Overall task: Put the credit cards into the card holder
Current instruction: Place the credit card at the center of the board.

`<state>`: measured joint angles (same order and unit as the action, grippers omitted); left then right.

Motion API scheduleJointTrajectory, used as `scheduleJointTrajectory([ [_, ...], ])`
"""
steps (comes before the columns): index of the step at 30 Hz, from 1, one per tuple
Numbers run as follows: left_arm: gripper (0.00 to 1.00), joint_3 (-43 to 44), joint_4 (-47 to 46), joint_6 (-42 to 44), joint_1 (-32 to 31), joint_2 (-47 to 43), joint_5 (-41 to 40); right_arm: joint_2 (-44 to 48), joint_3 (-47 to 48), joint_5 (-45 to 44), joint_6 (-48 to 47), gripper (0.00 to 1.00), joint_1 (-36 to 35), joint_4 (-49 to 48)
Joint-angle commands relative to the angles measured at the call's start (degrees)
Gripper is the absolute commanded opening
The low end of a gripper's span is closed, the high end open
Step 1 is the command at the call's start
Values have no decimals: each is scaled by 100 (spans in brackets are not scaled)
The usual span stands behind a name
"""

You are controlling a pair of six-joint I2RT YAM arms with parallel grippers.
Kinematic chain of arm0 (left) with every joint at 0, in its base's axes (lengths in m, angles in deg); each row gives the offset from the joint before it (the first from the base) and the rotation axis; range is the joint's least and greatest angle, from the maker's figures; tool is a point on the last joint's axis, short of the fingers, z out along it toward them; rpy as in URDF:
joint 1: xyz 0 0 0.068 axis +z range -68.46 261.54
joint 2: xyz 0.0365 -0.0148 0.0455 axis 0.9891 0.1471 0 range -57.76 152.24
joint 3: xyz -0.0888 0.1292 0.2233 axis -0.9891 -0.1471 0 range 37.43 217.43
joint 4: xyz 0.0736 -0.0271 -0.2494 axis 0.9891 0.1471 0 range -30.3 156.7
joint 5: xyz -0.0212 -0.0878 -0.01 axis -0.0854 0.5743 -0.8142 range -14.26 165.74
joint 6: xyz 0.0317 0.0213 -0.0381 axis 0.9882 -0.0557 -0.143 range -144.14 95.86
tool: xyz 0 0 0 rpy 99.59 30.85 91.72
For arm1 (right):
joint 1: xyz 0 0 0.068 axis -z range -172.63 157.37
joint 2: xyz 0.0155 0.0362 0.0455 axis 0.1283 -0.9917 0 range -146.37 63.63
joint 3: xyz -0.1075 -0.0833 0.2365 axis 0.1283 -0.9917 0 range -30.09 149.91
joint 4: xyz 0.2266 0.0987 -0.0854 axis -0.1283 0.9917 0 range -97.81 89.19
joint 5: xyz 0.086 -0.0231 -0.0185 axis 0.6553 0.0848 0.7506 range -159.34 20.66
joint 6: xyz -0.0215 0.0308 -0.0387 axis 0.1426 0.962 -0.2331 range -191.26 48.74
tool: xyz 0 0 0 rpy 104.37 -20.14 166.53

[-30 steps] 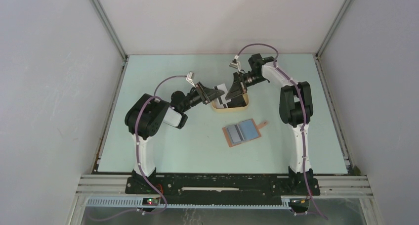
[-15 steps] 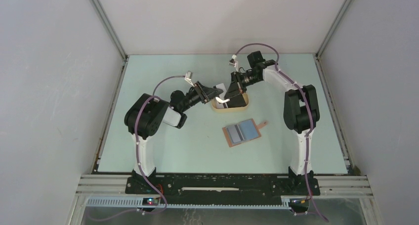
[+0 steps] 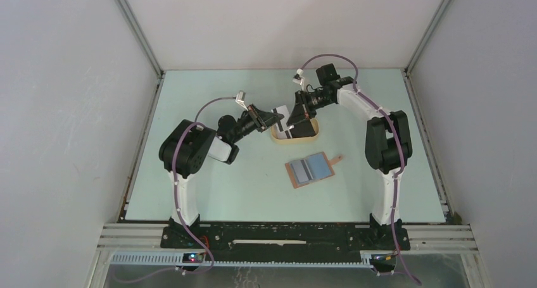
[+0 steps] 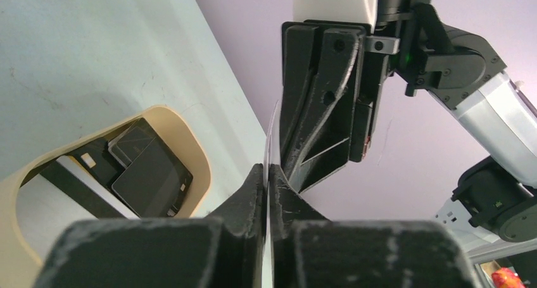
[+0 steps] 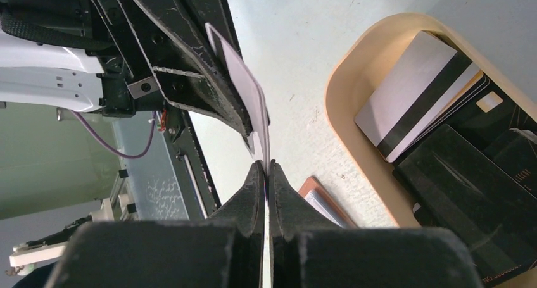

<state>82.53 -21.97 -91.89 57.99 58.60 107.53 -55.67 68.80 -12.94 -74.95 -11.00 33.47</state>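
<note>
**A:** Whitish card (image 5: pixel 244 92): where is it?

**B:** In the air above the tray (image 5: pixel 339 88). The right gripper (image 5: pixel 266 171) pinches one end and the left gripper (image 4: pixel 267 174) the other. Both pairs of fingers are closed flat on it. It looks to me like a hand-over from one arm to the other.

**A:** And the other cards?

**B:** Several lie in the tray: a striped card (image 5: pixel 411 104), pale with a dark band, and black cards (image 5: pixel 462 193) beside and partly under it. Nothing touches them.

**A:** The holder?

**B:** The holder (image 3: pixel 310 169) lies open on the table (image 3: pixel 240 193), blue pockets up. It is near the tray, on the side towards the arm bases, and apart from both grippers. Whether a pocket already has a card in it I cannot tell, because the top view is too small.

**A:** So how far along is the task?

**B:** Not far, I judge. One card is lifted but not yet in. One gripper has to let go, and the other must carry the card to the holder and slide it into a pocket. After that the cards in the tray need the same, one at a time.
</note>
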Motion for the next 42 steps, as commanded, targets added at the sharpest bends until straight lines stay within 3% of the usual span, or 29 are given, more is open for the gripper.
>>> scheduleJointTrajectory([
  [1,0,166,-508,-31,-79,-162,440,175,24,-318,-102,0,133,-357],
  [3,0,138,-508,7,-79,-206,461,137,79,42,-277,4,229,-232],
  [8,0,78,-508,97,-79,-302,515,104,291,851,-1006,34,546,364],
  [14,0,88,-518,108,-101,-328,582,172,327,1068,-1494,45,686,688],
  [31,0,119,-517,117,-141,-335,670,-210,583,929,-1836,48,386,1159],
  [42,0,121,-517,120,-141,-342,662,-257,590,868,-1890,40,412,1197],
])
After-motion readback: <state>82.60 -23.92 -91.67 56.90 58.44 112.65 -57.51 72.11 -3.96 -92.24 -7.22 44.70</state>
